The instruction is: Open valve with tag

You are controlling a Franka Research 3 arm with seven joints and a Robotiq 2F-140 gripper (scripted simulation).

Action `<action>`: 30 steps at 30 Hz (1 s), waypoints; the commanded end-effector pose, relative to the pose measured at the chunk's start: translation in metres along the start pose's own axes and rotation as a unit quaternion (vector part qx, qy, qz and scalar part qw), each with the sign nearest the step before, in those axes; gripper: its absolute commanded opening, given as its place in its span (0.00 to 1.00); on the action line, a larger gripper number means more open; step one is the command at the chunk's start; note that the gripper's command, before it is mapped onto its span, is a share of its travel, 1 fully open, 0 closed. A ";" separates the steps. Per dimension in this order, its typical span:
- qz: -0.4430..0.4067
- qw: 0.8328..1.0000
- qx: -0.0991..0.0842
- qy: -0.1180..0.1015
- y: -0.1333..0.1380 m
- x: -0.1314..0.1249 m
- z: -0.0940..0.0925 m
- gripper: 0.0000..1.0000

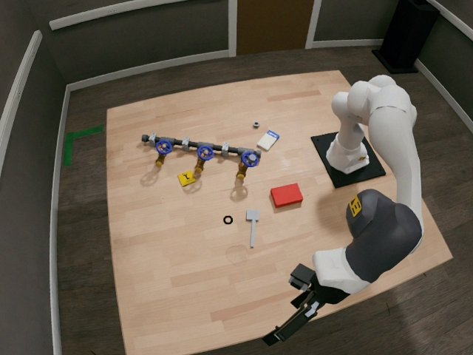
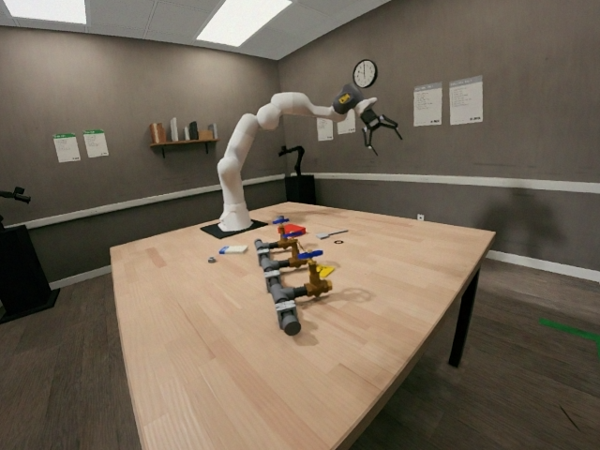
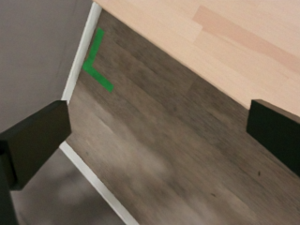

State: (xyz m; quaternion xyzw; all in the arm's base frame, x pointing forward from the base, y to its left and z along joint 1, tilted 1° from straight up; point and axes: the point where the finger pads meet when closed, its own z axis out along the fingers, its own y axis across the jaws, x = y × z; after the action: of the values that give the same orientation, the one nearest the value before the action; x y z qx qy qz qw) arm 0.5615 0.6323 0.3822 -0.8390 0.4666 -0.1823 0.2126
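A grey pipe [image 1: 198, 144] lies on the wooden table with three brass valves, each with a blue handwheel: left [image 1: 163, 146], middle [image 1: 205, 152] and right [image 1: 250, 158]. A yellow tag [image 1: 186, 177] lies by the middle valve; a fine chain seems to link them. The pipe also shows in the exterior view [image 2: 276, 280], with the tag [image 2: 325, 271] beside it. My gripper [image 1: 294, 321] is open and empty, high above the table's front edge, far from the valves. It shows in the exterior view [image 2: 382, 130]. In the wrist view the fingers frame only floor.
A red block [image 1: 286, 194], a grey paddle-shaped tool [image 1: 252, 225], a black ring [image 1: 226, 222], a white card with a blue end [image 1: 267, 140] and a small grey nut [image 1: 256, 123] lie on the table. The robot base [image 1: 347, 156] stands at the right.
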 end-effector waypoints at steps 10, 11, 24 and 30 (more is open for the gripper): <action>0.000 1.000 0.000 0.000 0.000 0.000 0.000 1.00; 0.000 1.000 0.000 0.000 0.000 0.000 0.000 1.00; -0.046 0.998 -0.027 0.015 0.004 0.060 0.026 1.00; -0.066 0.997 -0.040 0.019 0.007 0.087 0.036 1.00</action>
State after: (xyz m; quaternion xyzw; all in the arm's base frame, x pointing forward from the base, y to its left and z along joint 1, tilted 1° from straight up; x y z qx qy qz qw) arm 0.6168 0.5662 0.3632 -0.8446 0.4681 -0.1913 0.1761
